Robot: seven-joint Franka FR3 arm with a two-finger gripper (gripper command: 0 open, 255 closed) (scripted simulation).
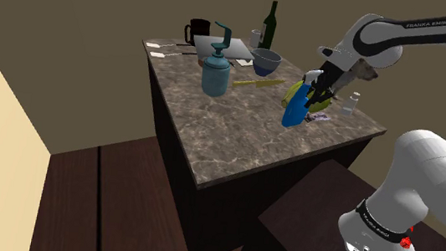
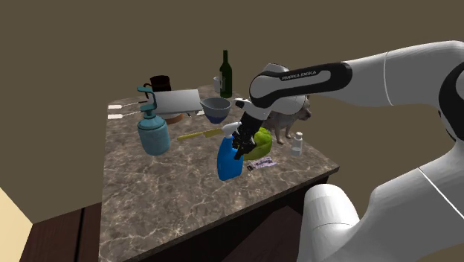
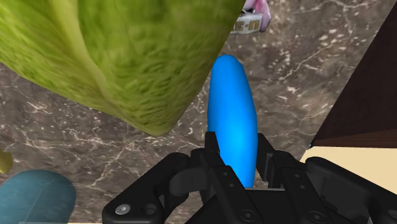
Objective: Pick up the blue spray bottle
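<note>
Over the right part of the marble counter (image 1: 236,143) in the shoulder view, I see the gripper (image 1: 315,91) clamped on the blue spray bottle (image 1: 295,109), which leans with its base toward that view's left. A teal pump bottle (image 1: 215,73) stands well apart from it toward the left, with a grey bowl (image 1: 265,61) and a dark green wine bottle (image 1: 269,24) farther back.

From the second exterior view, the blue spray bottle hangs tilted under the gripper, just beside a green leafy lump (image 2: 262,141). I cannot tell whether its base touches the counter. A small white bottle (image 2: 297,141) stands near the counter's right edge.

Along the wrist view, both black fingers (image 3: 212,153) press the blue spray bottle between them, with the green leafy lump close beside it and the marble beneath.
</note>
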